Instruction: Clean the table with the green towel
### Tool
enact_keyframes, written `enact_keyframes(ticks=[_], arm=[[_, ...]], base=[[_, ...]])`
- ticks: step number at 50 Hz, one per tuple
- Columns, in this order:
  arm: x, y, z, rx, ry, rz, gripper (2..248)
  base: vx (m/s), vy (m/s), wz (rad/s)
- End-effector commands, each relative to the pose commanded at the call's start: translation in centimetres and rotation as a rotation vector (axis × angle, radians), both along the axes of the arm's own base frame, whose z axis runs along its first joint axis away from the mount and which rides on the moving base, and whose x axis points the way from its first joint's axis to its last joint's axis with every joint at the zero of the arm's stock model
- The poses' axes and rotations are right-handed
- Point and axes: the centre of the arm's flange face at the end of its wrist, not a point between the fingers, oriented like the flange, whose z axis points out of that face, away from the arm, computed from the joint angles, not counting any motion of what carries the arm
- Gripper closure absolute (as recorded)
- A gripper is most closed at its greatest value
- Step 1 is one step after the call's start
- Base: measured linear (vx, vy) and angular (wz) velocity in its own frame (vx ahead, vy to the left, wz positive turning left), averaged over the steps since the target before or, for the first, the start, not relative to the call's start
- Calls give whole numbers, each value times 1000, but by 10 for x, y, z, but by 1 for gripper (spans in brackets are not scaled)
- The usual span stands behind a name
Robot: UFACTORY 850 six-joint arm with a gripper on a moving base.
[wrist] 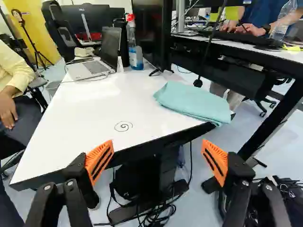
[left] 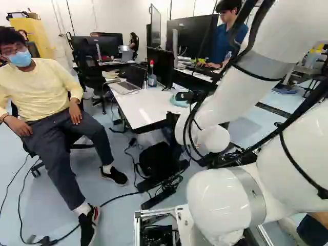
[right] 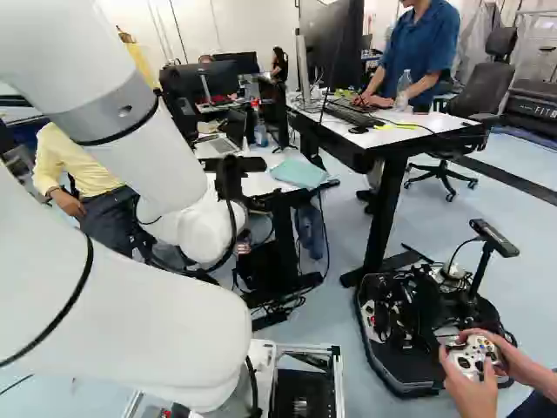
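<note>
The arm [left: 220, 202] is cut off by the upper and side borders of both base views, and part of the tabletop [wrist: 85, 130] is hidden behind it in the right base view. A neighbouring tabletop [right: 409, 132], set to the right, is cut off at the border of the wrist view. On the tabletop, a dark monitor [wrist: 152, 40] is shown only in its lower part in the wrist view. A small marking is carried by the upper back of a more distant monitor [wrist: 92, 22]. An open laptop [wrist: 92, 69] is seen beside the spray bottle, its screen turned too far aside to be made out.

The gripper [right: 231, 185] is hard to separate from the dark parts around it in the base views; in the wrist view its orange-padded fingers are seen spread wide, with nothing held between them. The green towel [wrist: 191, 101] is laid folded on the tabletop, ahead of the gripper, near the corner by the neighbouring tabletop; it is partly hidden by the arm's wrist hardware in the left base view. A label is borne by the red-topped spray bottle [wrist: 136, 56], which is stood near the dark monitor. A dark spiral [wrist: 123, 126] is drawn on the tabletop, near the edge closest to the gripper; no lettering can be made out in it.
</note>
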Motion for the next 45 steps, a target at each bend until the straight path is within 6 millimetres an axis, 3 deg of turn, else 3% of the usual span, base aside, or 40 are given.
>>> enact_keyframes(ticks=[30, 45], arm=[[14, 0, 2, 0, 6, 0, 3], [25, 0, 14, 0, -26, 0, 3]], base=[[0, 0, 0], [0, 0, 0]])
